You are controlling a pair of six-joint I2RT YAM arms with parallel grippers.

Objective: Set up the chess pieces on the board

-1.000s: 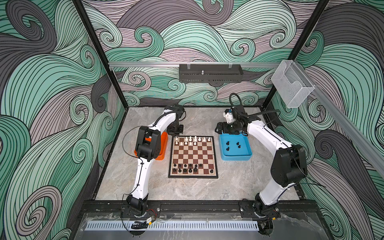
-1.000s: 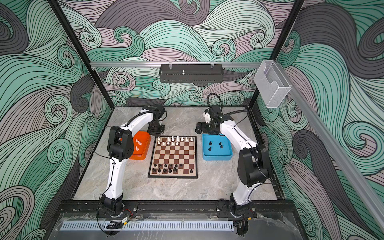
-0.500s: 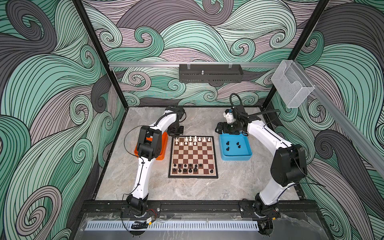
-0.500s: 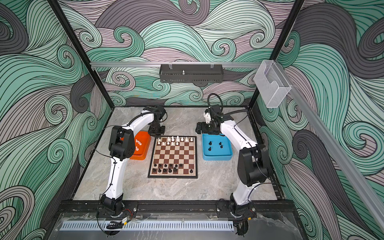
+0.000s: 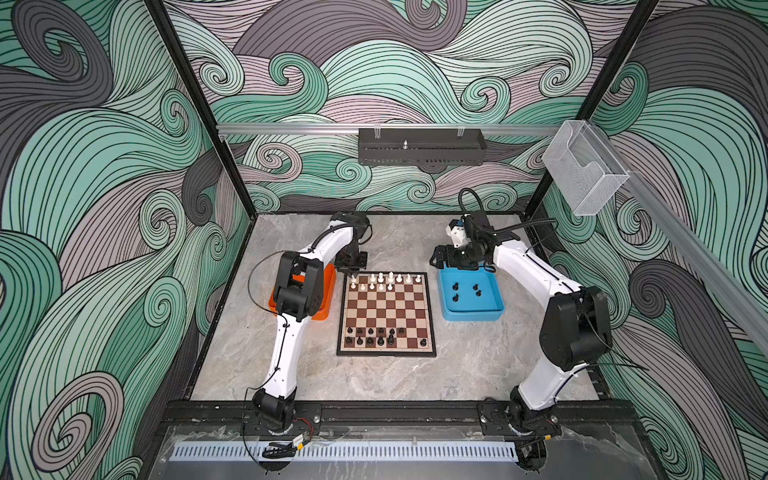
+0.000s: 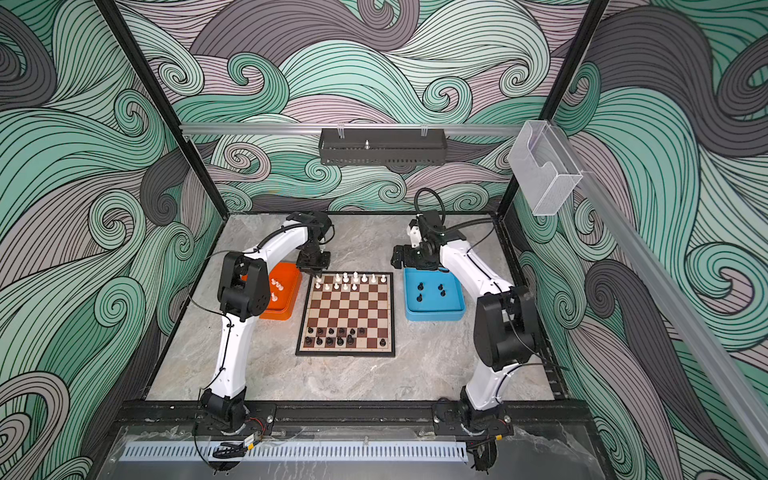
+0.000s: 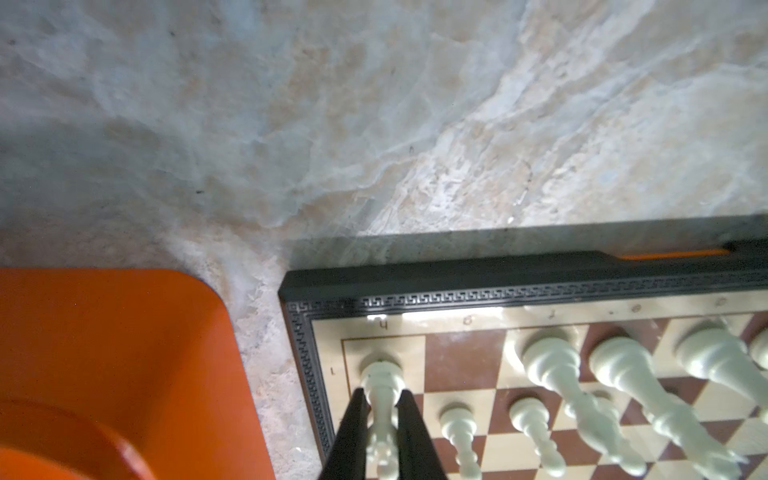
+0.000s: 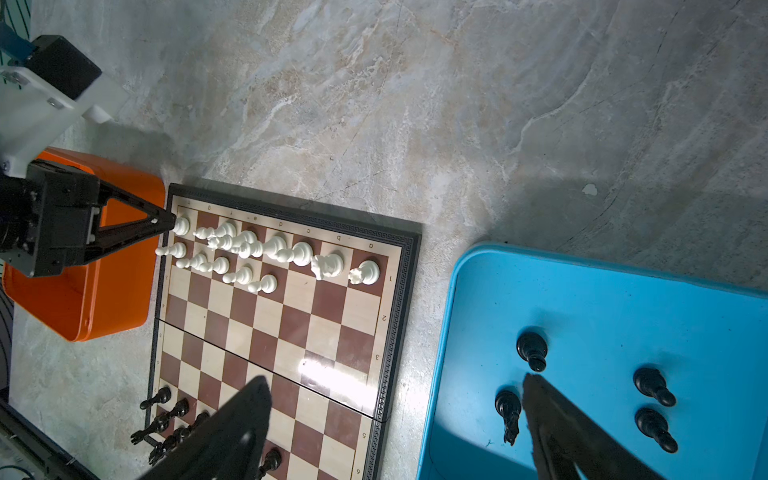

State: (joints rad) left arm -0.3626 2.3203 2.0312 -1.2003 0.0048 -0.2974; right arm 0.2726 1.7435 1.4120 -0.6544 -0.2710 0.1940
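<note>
- Top views: board (image 5: 386,316) sits between the orange tray (image 5: 329,293), mostly hidden behind the left arm (image 5: 299,291), and the blue tray (image 5: 471,312). Piece types too small to tell.
- Left wrist: left gripper (image 7: 382,395) clamped on white piece (image 7: 380,374) at corner square, head cut off.
- Right wrist: right gripper (image 8: 395,378) jaws wide apart, empty, blurred. Black pieces (image 8: 532,351) in blue tray.

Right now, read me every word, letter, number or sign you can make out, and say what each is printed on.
"a", "b", "c", "d": on the board border beside the back row of the white pieces, right wrist view.
"1", "2", "3": on the board border facing the blue tray.
"h", "1": on the board border at the corner by the left gripper, left wrist view.
Other border marks: mostly too blurred or small to read.
Nothing else carries readable text.
</note>
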